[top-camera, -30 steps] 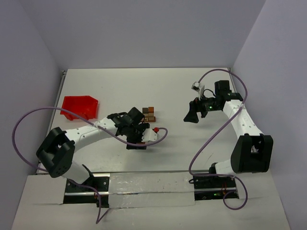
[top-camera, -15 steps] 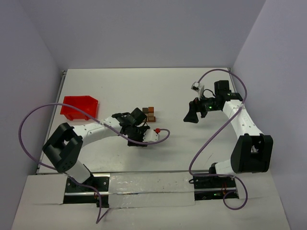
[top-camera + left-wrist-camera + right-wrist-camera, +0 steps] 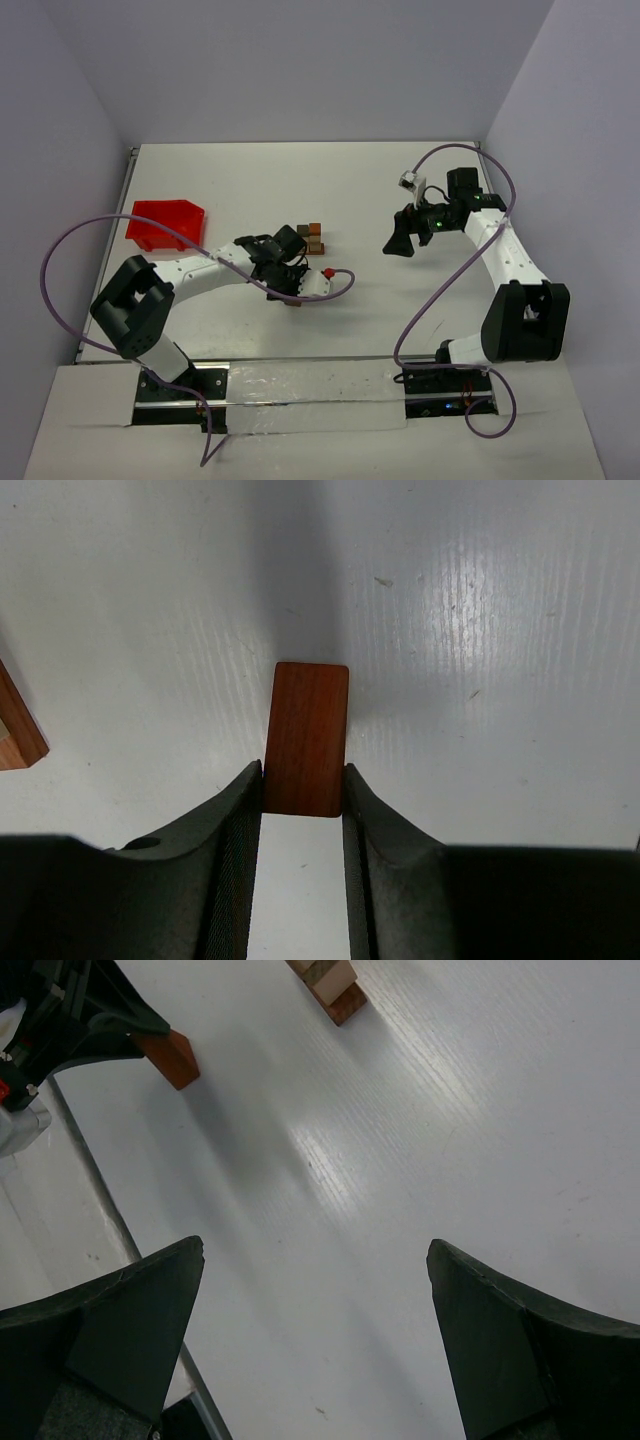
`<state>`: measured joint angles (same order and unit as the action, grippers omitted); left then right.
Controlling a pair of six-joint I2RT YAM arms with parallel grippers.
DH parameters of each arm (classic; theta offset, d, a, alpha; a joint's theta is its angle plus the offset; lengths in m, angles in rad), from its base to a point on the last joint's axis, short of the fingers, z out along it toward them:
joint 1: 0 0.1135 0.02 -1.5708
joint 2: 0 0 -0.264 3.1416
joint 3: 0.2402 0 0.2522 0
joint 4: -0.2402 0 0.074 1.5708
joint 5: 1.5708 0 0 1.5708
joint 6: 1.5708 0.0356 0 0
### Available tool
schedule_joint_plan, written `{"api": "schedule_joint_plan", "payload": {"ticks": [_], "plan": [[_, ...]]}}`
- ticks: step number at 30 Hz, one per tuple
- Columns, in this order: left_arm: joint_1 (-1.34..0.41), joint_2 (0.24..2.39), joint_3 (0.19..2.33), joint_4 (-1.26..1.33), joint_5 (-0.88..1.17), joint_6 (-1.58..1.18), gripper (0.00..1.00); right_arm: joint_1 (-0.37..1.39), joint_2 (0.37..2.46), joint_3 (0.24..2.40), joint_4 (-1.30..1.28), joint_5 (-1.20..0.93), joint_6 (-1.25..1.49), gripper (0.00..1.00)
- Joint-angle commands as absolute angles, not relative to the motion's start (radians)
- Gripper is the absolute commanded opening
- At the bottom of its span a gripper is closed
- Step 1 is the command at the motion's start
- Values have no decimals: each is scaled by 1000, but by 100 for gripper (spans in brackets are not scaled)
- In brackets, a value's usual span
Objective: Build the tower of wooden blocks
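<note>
Two arms reach over the white table [image 3: 300, 180]. Just left of centre in the overhead view, the left gripper [image 3: 292, 295] is bent down close to the surface. Its wrist view shows the left gripper's fingers [image 3: 235, 810] pressed against both long sides of a reddish-brown block [image 3: 308, 735], so that claw is grasping this short bar by its near end. The far end sticks out towards the top of the frame. I cannot tell whether the bar rests on the table or hangs just above it.

Just above and to the right of that gripper in the overhead view is the small stack of wood blocks [image 3: 311, 237], tan and brown. It is near the held bar but apart from it. It also appears at the top edge of the right wrist view.

Right of centre in the overhead view, the right gripper [image 3: 398, 243] hangs above the table with its jaws spread wide and nothing between them. A red bin [image 3: 165, 222] sits at the left edge of the table.
</note>
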<state>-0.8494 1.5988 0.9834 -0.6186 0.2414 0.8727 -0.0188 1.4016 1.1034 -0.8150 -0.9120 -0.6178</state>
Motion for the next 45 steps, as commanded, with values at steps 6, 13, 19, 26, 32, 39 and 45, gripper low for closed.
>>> {"api": "schedule_joint_plan", "payload": {"ticks": [6,13,19,26,32,39,45], "plan": [[-851,1464,1102,-738,549,674,0,-7,1122,1150,-762,-709,-677,100],[-800,1427,1195,-867,854,554,0,69,928,1194,-710,-503,-891,100],[-590,1494,1282,-1026,1259,488,0,192,772,1167,-596,-422,-1076,100],[-367,1426,1153,-714,1564,-1,0,337,489,885,-393,-483,-1402,100],[-254,1367,1067,-529,1686,-274,0,593,493,829,-306,-202,-1499,100],[-130,1372,1125,-684,1694,-212,0,861,701,920,-203,26,-1485,93],[-63,1372,1111,-697,1694,-307,0,1064,772,761,78,69,-1651,83]]}}
